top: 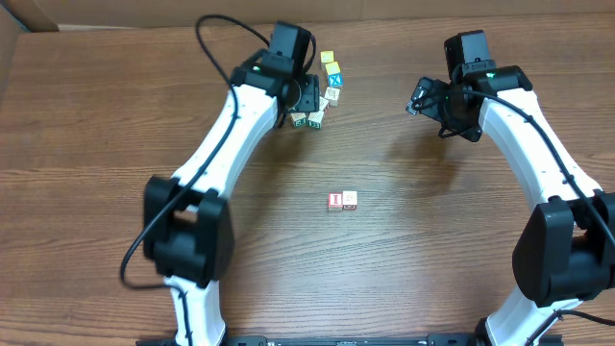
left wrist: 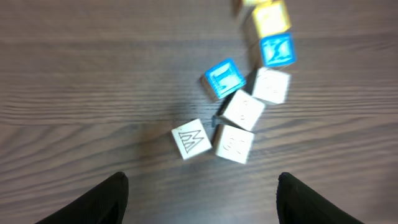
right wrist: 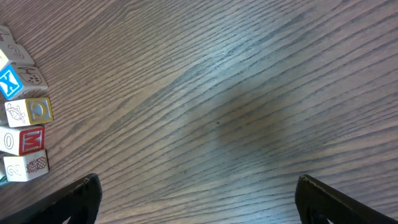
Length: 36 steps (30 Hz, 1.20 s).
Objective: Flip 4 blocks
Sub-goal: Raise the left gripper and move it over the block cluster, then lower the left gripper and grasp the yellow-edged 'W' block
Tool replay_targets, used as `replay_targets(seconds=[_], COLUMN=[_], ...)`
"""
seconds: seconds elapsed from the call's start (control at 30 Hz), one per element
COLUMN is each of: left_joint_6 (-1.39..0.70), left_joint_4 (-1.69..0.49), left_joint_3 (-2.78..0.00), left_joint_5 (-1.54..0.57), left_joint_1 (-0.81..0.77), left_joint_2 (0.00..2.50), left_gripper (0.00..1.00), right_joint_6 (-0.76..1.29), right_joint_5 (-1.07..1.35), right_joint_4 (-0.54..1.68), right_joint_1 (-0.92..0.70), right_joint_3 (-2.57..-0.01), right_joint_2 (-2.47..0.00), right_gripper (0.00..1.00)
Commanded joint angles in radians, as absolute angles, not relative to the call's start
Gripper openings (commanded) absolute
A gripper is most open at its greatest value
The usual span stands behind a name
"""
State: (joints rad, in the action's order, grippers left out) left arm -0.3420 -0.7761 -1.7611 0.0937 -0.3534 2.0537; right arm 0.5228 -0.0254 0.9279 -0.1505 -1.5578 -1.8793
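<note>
Left wrist: we find the left gripper (left wrist: 202, 180) spread, empty, above pale wooden letter cubes (left wrist: 189, 139); we judge a flip pending, needing one cube singled out.

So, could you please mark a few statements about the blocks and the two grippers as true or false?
1. A pair of blocks sits side by side mid-table, apart from the cluster. True.
2. The right gripper holds a block. False: it is open and empty over bare table.
3. The left gripper is open above the cluster. True.
4. Every cluster block shows a blue face. False: several pale blocks lie there too.
</note>
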Motion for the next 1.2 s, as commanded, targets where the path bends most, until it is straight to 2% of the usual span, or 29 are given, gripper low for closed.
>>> replay_targets(seconds=[0.0, 0.33, 0.57, 0.7, 0.93, 1.17], left_joint_6=[-0.378, -0.529, -0.540, -0.540, -0.551, -0.546], left_joint_4=[-0.750, -0.710, -0.710, -0.733, -0.720, -0.714], left_joint_3=[-1.774, -1.774, -1.774, -1.771, -1.737, -1.737], left_joint_5=[0.111, 0.115, 0.114, 0.112, 0.113, 0.111], left_joint_1=[-0.353, -0.326, -0.313, -0.313, -0.313, -0.313], left_joint_2=[2.142, 2.251, 2.258, 2.260, 2.264, 2.264], left_gripper=[0.69, 0.61, 0.58, 0.50, 0.43, 0.46], right_joint_6=[0.519, 0.519, 0.519, 0.519, 0.519, 0.519], right_joint_5=[-0.024, -0.024, -0.024, -0.024, -0.024, -0.024], right_joint_4=[0.926, 0.926, 0.926, 0.926, 0.926, 0.926], right_joint_1=[-0.149, -0.149, -0.149, -0.149, -0.149, -0.149], right_joint_3=[-1.572, -1.572, -1.572, -1.572, -1.572, -1.572], right_joint_2=[-1.876, -1.876, -1.876, -1.876, -1.876, -1.876], right_gripper=[1.00, 1.00, 1.00, 1.00, 1.00, 1.00])
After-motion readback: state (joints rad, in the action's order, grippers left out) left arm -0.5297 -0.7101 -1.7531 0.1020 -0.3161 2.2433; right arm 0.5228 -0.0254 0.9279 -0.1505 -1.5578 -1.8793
